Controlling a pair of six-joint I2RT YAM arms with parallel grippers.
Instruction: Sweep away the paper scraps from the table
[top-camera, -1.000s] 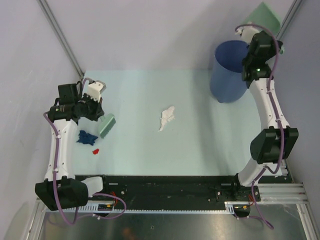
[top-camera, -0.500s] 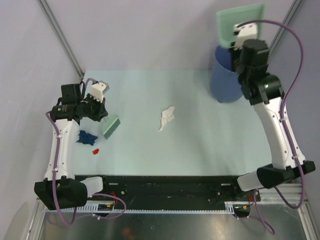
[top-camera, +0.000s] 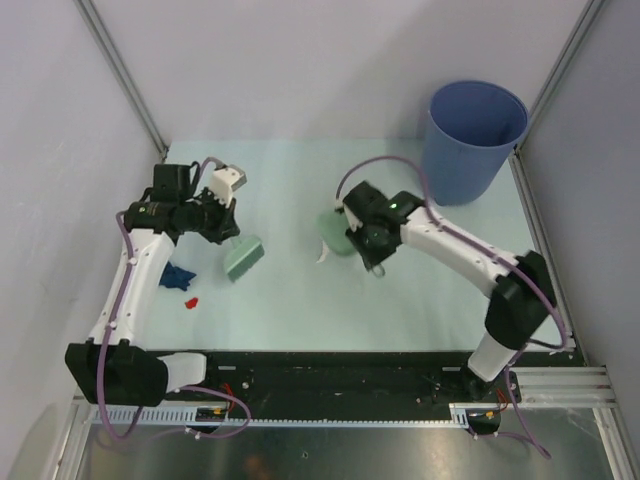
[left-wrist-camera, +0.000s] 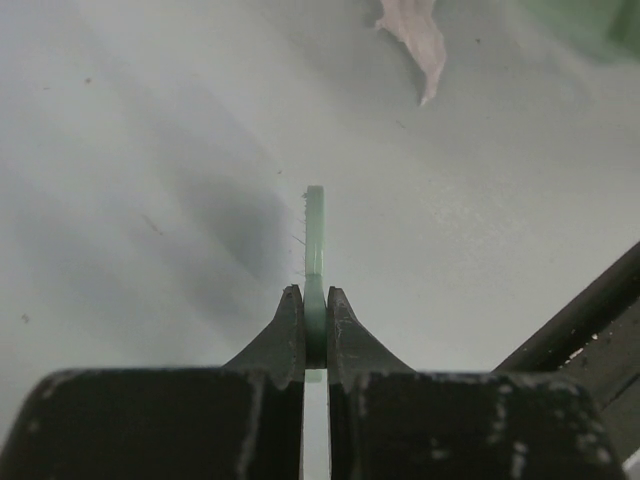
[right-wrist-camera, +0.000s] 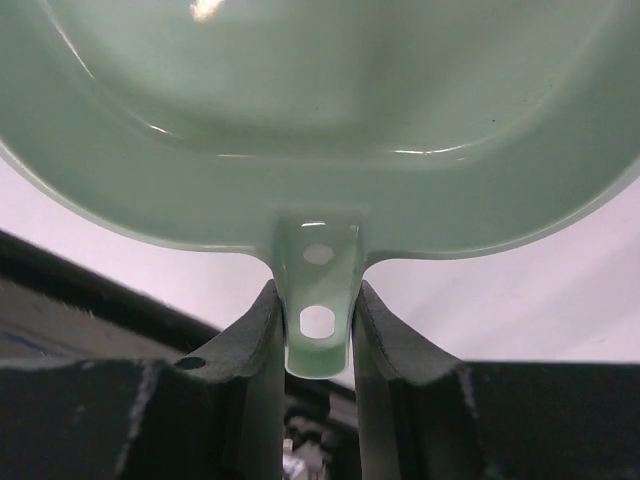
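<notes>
My left gripper (top-camera: 226, 226) is shut on the pale green hand brush (top-camera: 243, 259), holding it over the left part of the table (top-camera: 400, 300). In the left wrist view the brush (left-wrist-camera: 315, 225) shows edge-on between the fingers. My right gripper (top-camera: 357, 236) is shut on the handle tab (right-wrist-camera: 318, 300) of the pale green dustpan (top-camera: 336, 228), down at mid-table. The dustpan covers most of the white paper scrap (top-camera: 321, 258), which also shows ahead of the brush (left-wrist-camera: 415, 35). A dark blue scrap (top-camera: 178, 276) and a small red scrap (top-camera: 190, 300) lie left of the brush.
A tall blue bucket (top-camera: 476, 140) stands at the back right corner. Grey frame posts run up at both back corners. The black front rail (top-camera: 340, 370) borders the near edge.
My right arm has swung the dustpan from above the bucket down to mid-table, over the white scrap. My left gripper has carried the brush to the right, away from the blue and red scraps.
</notes>
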